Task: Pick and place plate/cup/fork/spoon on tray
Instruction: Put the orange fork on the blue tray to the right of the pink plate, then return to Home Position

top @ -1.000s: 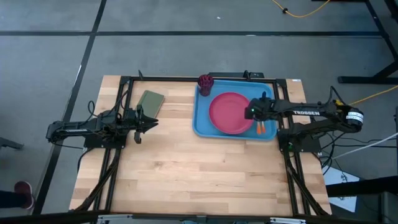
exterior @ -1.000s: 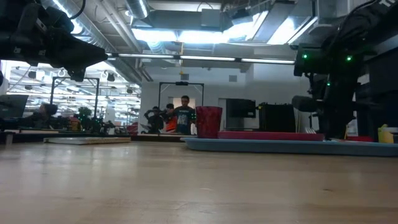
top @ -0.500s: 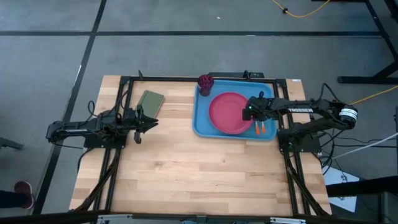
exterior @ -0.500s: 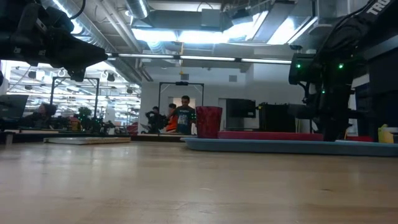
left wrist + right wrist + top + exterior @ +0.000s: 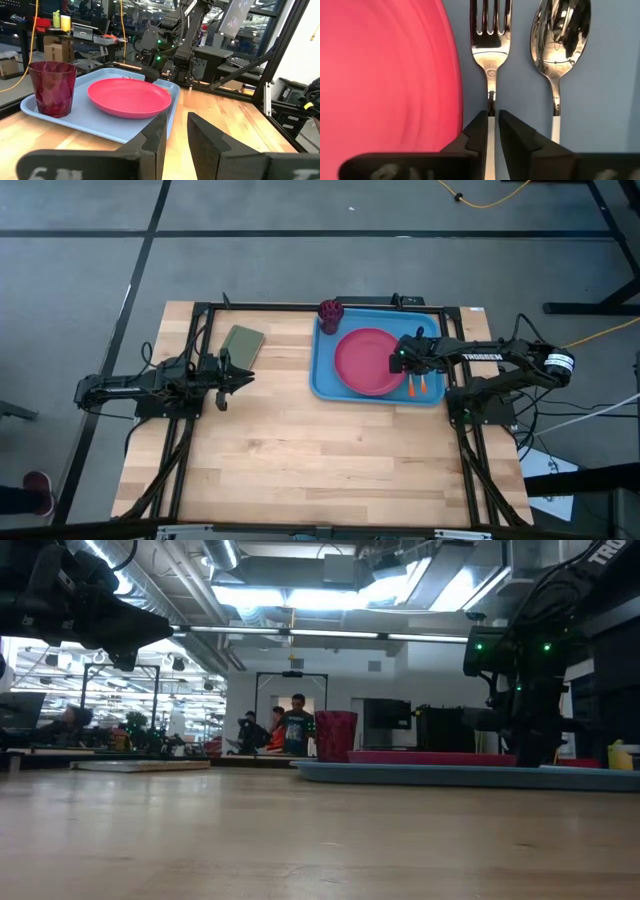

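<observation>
The light-blue tray (image 5: 325, 380) lies at the table's far right. On it rest the pink-red plate (image 5: 362, 361), the red cup (image 5: 331, 311) upright at its far left corner, and the fork (image 5: 491, 55) and spoon (image 5: 559, 45) side by side, right of the plate, orange handles (image 5: 410, 388) toward the near edge. My right gripper (image 5: 399, 361) is low over the tray, opening around the fork. My left gripper (image 5: 243, 375) waits at the table's left, open by a narrow gap and empty. My right gripper has the fork's thin neck (image 5: 491, 107), where it meets the handle, between its two parted fingers (image 5: 477, 131). The fingers come from above, one on each side of the neck. The fork lies flat on the tray, parallel to the spoon.
A small olive-green pad (image 5: 242, 343) lies on the wood left of the tray, beyond my left gripper. The near half of the table is bare wood (image 5: 320, 460). People stand in the room behind the table (image 5: 297, 725).
My right gripper has moved a little toward the table's left, along the plate's right rim, staying low over the tray. The fork's orange handle now lies slightly farther left, apart from the spoon's.
</observation>
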You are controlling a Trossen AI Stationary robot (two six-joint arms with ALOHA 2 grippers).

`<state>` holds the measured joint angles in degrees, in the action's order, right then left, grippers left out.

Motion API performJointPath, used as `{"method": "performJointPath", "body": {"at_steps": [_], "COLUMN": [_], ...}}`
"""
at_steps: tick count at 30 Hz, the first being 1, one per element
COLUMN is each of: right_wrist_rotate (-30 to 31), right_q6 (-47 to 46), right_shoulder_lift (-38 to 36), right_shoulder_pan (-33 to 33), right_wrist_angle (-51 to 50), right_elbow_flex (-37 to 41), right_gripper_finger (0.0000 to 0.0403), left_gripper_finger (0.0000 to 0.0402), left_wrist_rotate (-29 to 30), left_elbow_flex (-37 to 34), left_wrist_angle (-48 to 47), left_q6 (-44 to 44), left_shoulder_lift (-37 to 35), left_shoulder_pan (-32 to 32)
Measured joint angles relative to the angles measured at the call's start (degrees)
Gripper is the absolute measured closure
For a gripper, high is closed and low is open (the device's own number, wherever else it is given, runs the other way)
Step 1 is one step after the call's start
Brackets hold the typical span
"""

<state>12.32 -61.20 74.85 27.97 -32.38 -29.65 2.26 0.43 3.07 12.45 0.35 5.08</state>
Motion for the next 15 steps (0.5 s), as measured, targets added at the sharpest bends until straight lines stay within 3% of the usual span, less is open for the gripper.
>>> {"method": "performJointPath", "body": {"at_steps": [15], "right_wrist_rotate": [0.13], "right_q6": [0.25], "right_shoulder_lift": [-3.10], "right_shoulder_pan": [-0.04], "right_wrist_angle": [-3.81], "right_elbow_flex": [-1.90], "right_gripper_finger": [0.0343], "left_gripper_finger": [0.0331], "left_wrist_rotate": [0.02], "left_elbow_flex": [0.00], "left_wrist_angle": [0.00], "left_q6": [0.00], "left_shoulder_lift": [-0.01], "left_shoulder_pan": [0.00]}}
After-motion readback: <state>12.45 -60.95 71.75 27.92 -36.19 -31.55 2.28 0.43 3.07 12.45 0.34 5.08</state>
